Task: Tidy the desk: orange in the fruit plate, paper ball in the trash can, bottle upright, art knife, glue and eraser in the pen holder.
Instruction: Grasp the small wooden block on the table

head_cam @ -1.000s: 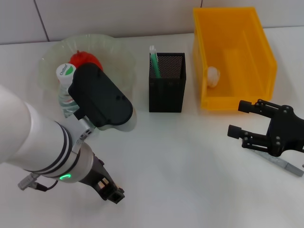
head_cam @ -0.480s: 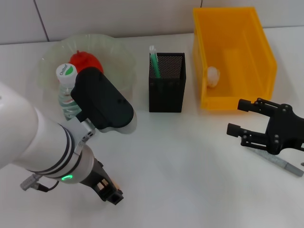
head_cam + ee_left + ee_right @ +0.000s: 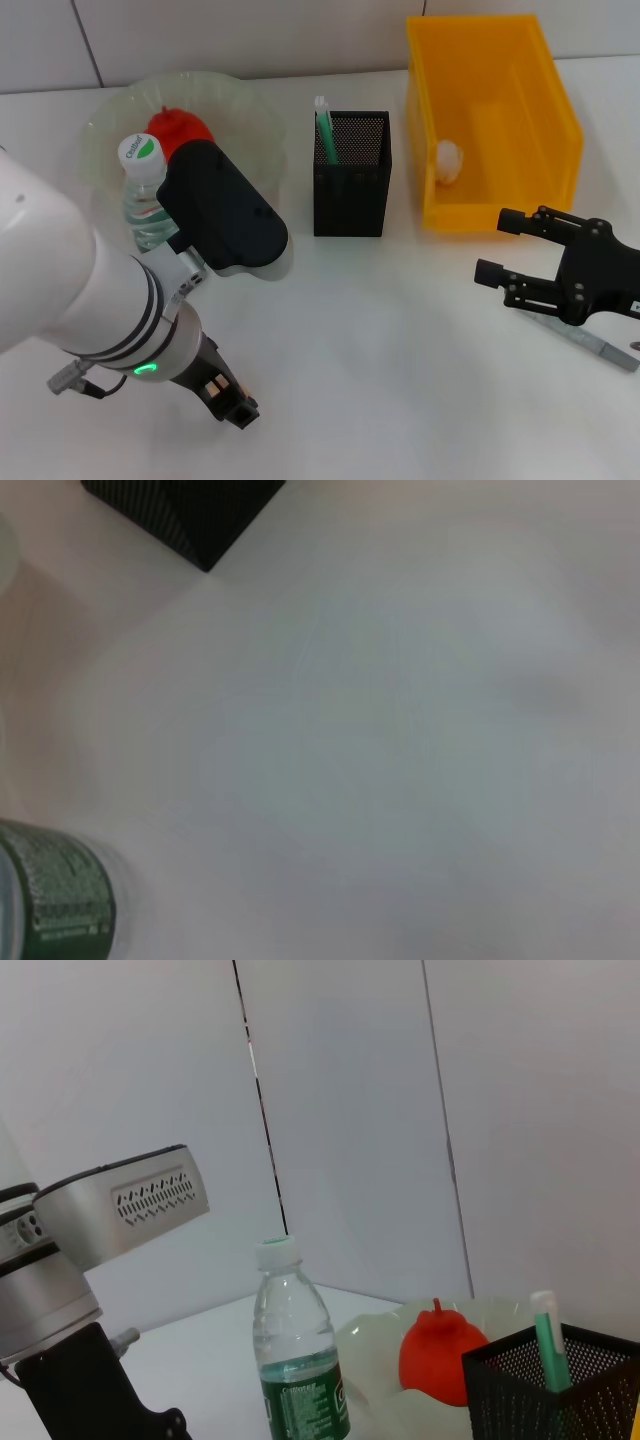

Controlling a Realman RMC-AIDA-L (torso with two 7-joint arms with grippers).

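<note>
Bottle [image 3: 143,195] stands upright left of the pen holder [image 3: 351,186], against the fruit plate [image 3: 250,112] holding a red fruit [image 3: 176,129]. Left gripper [image 3: 225,210] sits beside the bottle, jaws state cannot tell. Right gripper [image 3: 515,252] hovers right of the pen holder, jaws open, over a grey art knife [image 3: 595,346] on the table [image 3: 400,350]. Paper ball [image 3: 449,158] lies in the yellow bin [image 3: 560,110].

1. Bottle [image 3: 138,195]: clear, white cap, green label, standing upright by the fruit plate [image 3: 250,115].
2. Red fruit [image 3: 177,128] rests in that translucent plate.
3. Paper ball [image 3: 449,160] lies inside the yellow bin [image 3: 530,90].
4. Black mesh pen holder [image 3: 351,186] holds a green-and-white stick [image 3: 325,128].
5. Grey knife [image 3: 590,342] lies flat on the desk.
</note>
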